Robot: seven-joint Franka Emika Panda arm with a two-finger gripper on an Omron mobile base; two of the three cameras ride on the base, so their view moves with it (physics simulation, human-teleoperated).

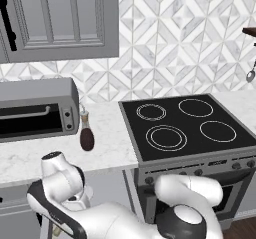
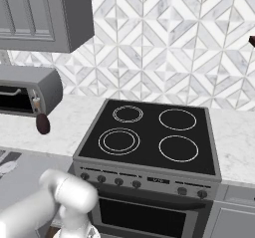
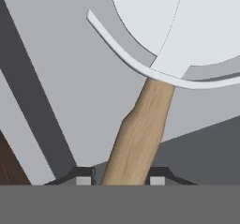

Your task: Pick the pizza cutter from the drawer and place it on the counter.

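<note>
Hand view: the pizza cutter (image 3: 154, 78), a small tool with a round silvery-white wheel blade, a thin curved white guard and a short tan wooden handle, lies close under the camera on the flat grey floor of the wide shallow grey drawer (image 3: 70, 78). The handle runs down between the two small dark fingertips of the gripper (image 3: 121, 180), one on each side and right against the wood. Whether the jaws are already pressing on the handle or just bracketing it cannot be told; only the tips show. Base views: the arm is folded low toward the lower left, below the level of the white marble-look counter (image 1: 112, 150) with faint grey veining. On that slab stand a grey toaster oven (image 1: 37, 108) and, just beside it, a dark brown round-bodied bottle with a tan top (image 1: 86, 133); the black glass stovetop with white rings (image 1: 185, 125) sits to the right. Judgement: reach into the drawer is done and the grasp is at or near closure. Left to do: confirm grip, lift clear of the drawer, carry up, set down on bare marble.
</note>
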